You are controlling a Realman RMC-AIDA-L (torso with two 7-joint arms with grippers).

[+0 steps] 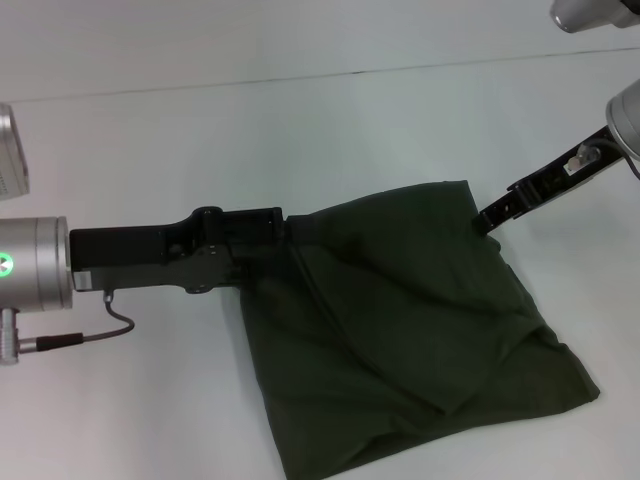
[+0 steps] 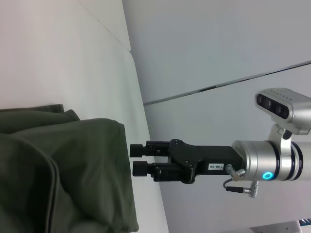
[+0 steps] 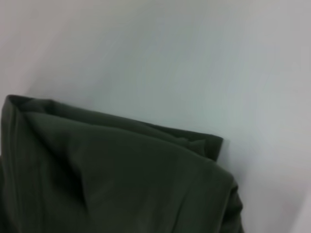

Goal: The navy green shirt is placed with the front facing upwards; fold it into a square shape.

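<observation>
Inspecting from the near edge outward: the navy green shirt lies on the white table, right of centre, already doubled into a rough, skewed four-sided bundle with only plain fabric showing. Its near edge is thick with stacked layers and the near-right corner juts out; creases run across the top layer.

At mid-depth the left gripper reaches in from the left and meets the shirt's far-left corner; whether its fingers are clamped on cloth I cannot tell, as fabric covers them.

Farther off, the right gripper sits at the far-right corner. In the left wrist view its fingers stand slightly apart, tips just at the fabric edge, holding nothing.

Judgement: the fold is largely made; squaring remains. Recommended practice: grip both far corners equally, keep the far edge taut between them, lay it parallel to the near edge, then release low to avoid dragging layers.
</observation>
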